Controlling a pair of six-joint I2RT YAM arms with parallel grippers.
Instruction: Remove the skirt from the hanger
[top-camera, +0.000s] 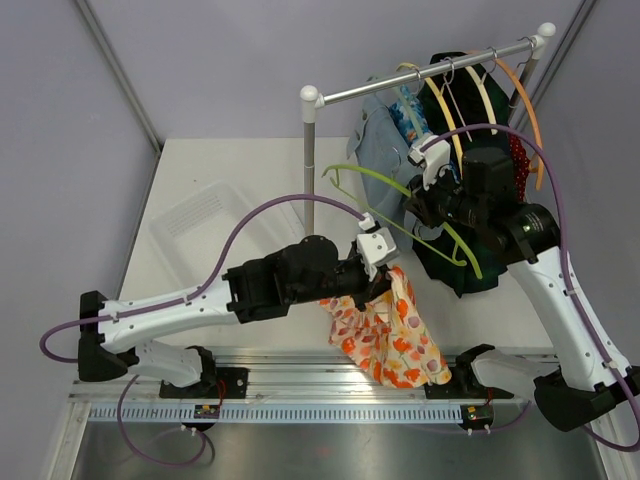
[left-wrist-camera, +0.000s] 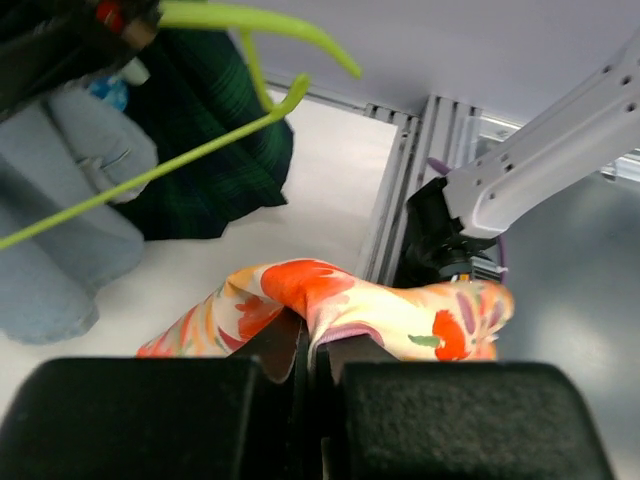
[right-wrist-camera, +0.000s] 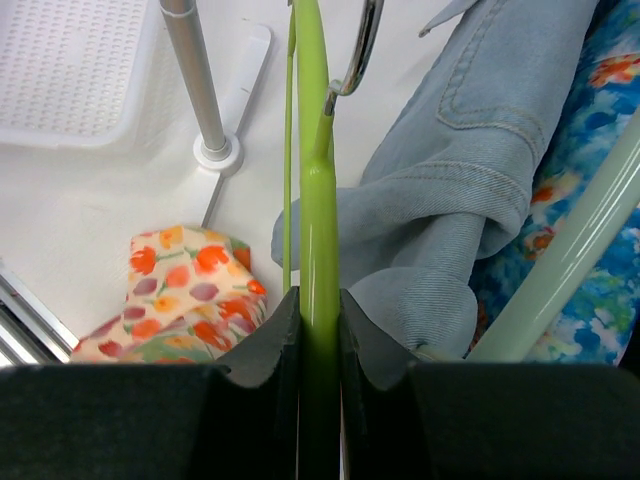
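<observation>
The flowered skirt (top-camera: 392, 335) hangs as a loose bunch below the left tool (top-camera: 383, 278), whose jaws are pressed together on its upper fold. Its long axis runs from the tool down toward the near right part of the tabletop (top-camera: 270, 160). The left arm lies stretched low from its base toward the middle, and the right arm reaches forward with the right tool (right-wrist-camera: 320, 330) clamped narrowly on the green hanger (right-wrist-camera: 318, 200), just beyond the skirt.

The floral skirt (left-wrist-camera: 390, 310) is partly hidden behind the left jaws at 6 o'clock. From the right wrist, the green hanger (right-wrist-camera: 318, 230) is cropped at 12 o'clock, the white tray (right-wrist-camera: 70, 60) at 10 o'clock.
</observation>
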